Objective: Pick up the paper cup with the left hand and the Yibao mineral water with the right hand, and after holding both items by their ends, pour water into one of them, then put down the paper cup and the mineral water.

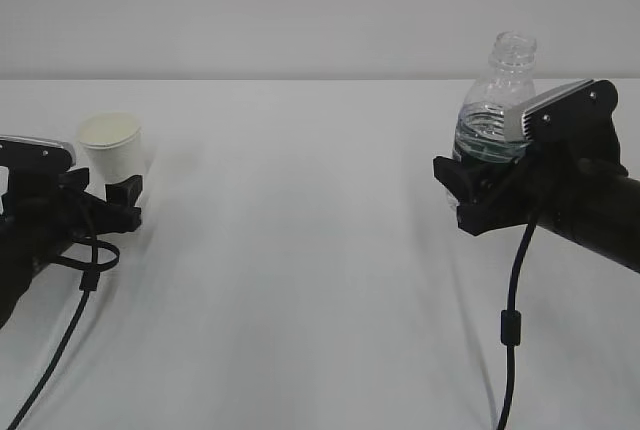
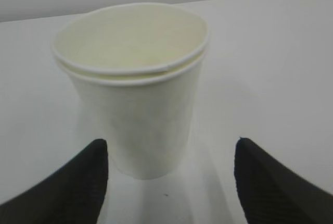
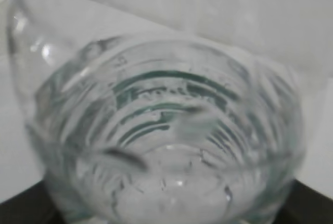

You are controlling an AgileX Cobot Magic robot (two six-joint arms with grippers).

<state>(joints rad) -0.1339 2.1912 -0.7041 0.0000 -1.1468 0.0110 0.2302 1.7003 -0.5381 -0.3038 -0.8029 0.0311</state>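
Yibao mineral water [image 1: 492, 120], label text illegible

Exterior view: camera well above tabletop height, looking down across white table [image 1: 300, 280] toward pale wall; paper cup [image 1: 112, 146] far left, Yibao mineral water [image 1: 497, 100] well to right of cup. Left wrist view: camera just behind paper cup [image 2: 136, 91], looking slightly down into cup mouth, fingertips [image 2: 78, 182] at lower corners; shares cup with exterior view. Right wrist view: camera pressed close to Yibao mineral water [image 3: 166, 140], bottle filling frame, blurred; shares bottle with exterior view.
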